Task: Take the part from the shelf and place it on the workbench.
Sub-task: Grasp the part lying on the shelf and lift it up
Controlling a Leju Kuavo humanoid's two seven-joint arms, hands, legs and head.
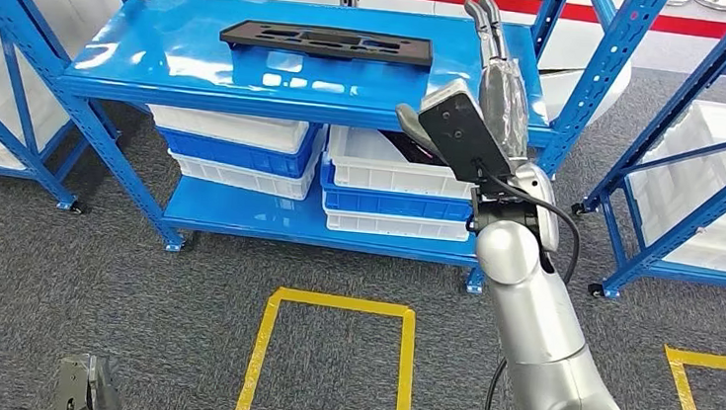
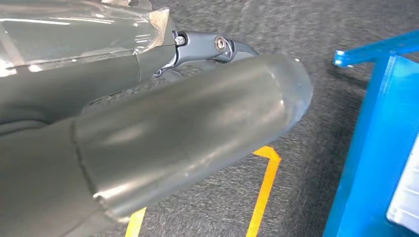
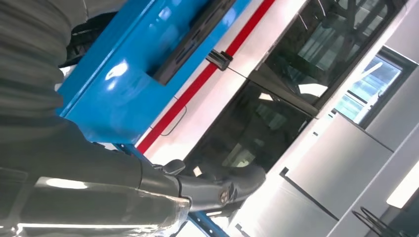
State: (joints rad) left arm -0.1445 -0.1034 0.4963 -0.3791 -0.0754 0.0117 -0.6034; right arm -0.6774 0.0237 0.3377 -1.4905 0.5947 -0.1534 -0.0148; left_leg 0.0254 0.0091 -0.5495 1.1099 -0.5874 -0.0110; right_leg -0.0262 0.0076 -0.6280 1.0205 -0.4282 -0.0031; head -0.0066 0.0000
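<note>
You see the part, a long flat black piece with cut-outs, lying on the top board of the blue shelf, toward the back and roughly in the middle of that board, with nothing touching it. Your right hand is raised in front of the shelf's right end, its fingers stretched upward and held apart, with nothing in them; it stands to the right of the part and well apart from it. In the right wrist view the same right hand reaches out with its dark fingers extended and bare, and beyond them you can make out the blue board with the black part lying on it. Your left hand hangs low at the bottom left of the head view, over the grey carpet; in the left wrist view the thick grey thumb covers most of the left hand, one dark finger pokes out past it, and you cannot tell whether the fingers are spread or curled. Under the top board you have white bins and blue bins stacked on the lower board. On the floor in front of the shelf a yellow taped square marks the carpet.
</note>
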